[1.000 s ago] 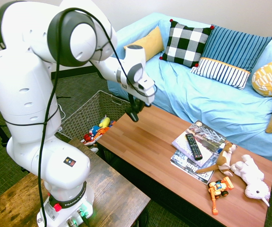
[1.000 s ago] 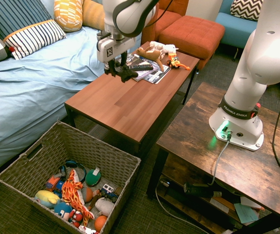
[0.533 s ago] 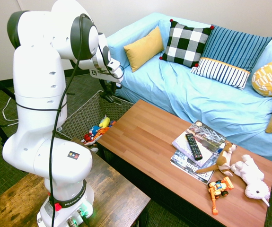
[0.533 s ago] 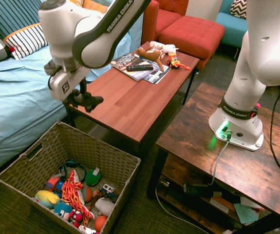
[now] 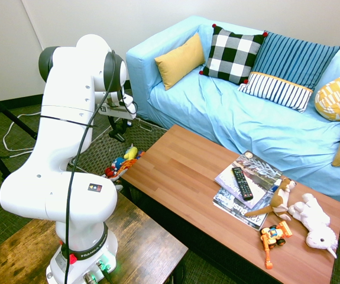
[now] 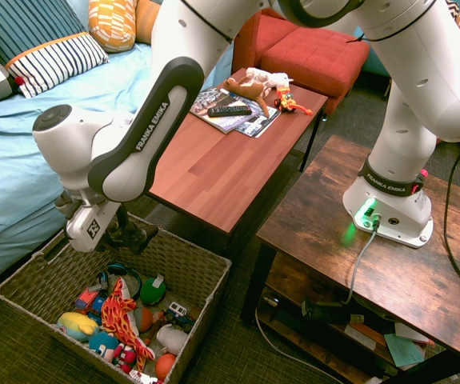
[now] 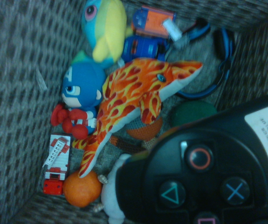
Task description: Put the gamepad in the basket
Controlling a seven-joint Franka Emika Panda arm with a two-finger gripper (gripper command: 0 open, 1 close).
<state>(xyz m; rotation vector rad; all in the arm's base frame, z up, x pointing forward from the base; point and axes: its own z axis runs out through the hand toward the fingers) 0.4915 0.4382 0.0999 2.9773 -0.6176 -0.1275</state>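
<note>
Tool (image 6: 127, 232) clamped on black gamepad (image 6: 136, 234), suspended above open wicker basket (image 6: 200, 266) on floor beside wooden worktop (image 6: 206, 172). Below gamepad (image 7: 203, 177) in wrist view: orange flame-patterned plush shark (image 7: 134, 100), blue-headed plush figure (image 7: 80, 88), blue headphones (image 7: 217, 60), small toy truck (image 7: 57, 163).
</note>
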